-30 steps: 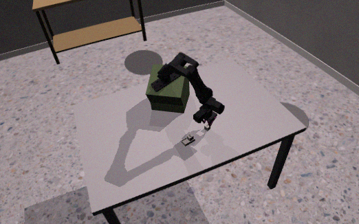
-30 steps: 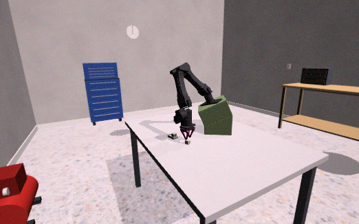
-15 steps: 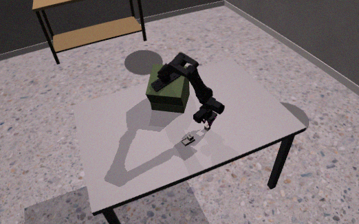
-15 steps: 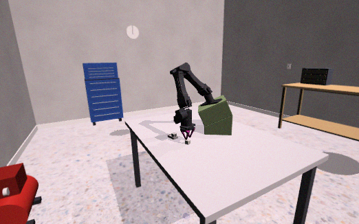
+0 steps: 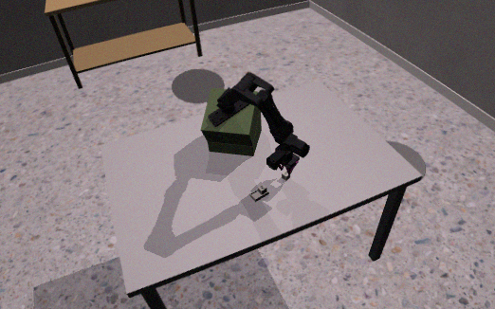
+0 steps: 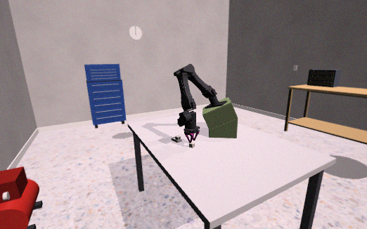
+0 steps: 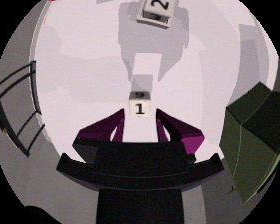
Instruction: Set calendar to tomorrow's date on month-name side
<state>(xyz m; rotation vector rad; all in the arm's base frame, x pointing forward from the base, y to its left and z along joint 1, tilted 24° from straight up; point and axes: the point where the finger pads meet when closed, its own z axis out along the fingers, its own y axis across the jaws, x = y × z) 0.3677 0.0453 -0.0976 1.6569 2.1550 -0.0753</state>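
A loose white cube (image 5: 284, 176) (image 6: 192, 145) (image 7: 140, 106) stands on the table, apart from the tray. In the wrist view it shows a 1 on one face and what looks like a 9 on the adjoining face. My gripper (image 5: 286, 172) (image 6: 192, 141) (image 7: 140, 112) is partly open, its tips either side of this cube, with a gap on both sides in the wrist view. The small tray (image 5: 260, 197) (image 6: 174, 140) (image 7: 153, 23) lies on the table with another cube (image 5: 262, 189) (image 6: 178, 138) (image 7: 159, 7) at one end, a 2 on its top. The month's name cannot be read.
The arm's green pedestal (image 5: 231, 137) (image 6: 223, 123) (image 7: 241, 135) stands on the table, behind the tray and the loose cube in the top view. The table's long edge (image 5: 305, 226) runs in front of them there. The arm's shadow falls across the tray.
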